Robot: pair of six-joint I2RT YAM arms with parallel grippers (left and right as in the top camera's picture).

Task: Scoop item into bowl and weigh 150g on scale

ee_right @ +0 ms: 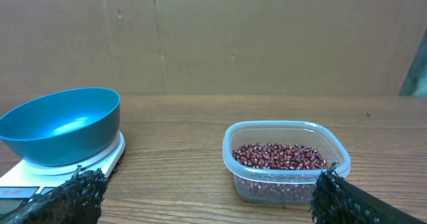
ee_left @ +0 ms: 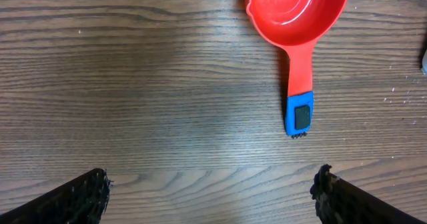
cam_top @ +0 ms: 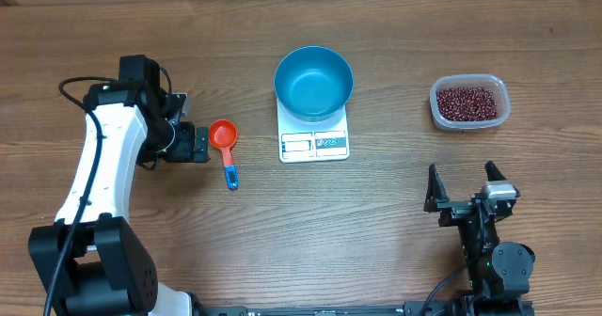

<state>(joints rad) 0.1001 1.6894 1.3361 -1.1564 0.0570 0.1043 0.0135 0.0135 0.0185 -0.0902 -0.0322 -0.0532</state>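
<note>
The blue bowl (cam_top: 313,81) (ee_right: 63,124) stands empty on the white scale (cam_top: 314,145) (ee_right: 100,161) at the table's middle back. The item, dark red-brown beans (cam_top: 467,101) (ee_right: 277,155), fills a clear tub (cam_top: 499,118) (ee_right: 287,184) at the back right. A red-orange scoop (cam_top: 224,137) (ee_left: 297,11) with a blue handle end lies left of the scale. My left gripper (cam_top: 205,145) (ee_left: 212,184) hovers open just left of the scoop, with only bare wood between its fingers. Near the front right, my right gripper (cam_top: 461,180) (ee_right: 207,191) is open and empty, facing the tub and the bowl.
A brown cardboard wall (ee_right: 213,37) rises behind the table's far edge. Bare wood lies between the scale and the tub, and across the table's front. The left arm's white links (cam_top: 94,165) stretch along the left side.
</note>
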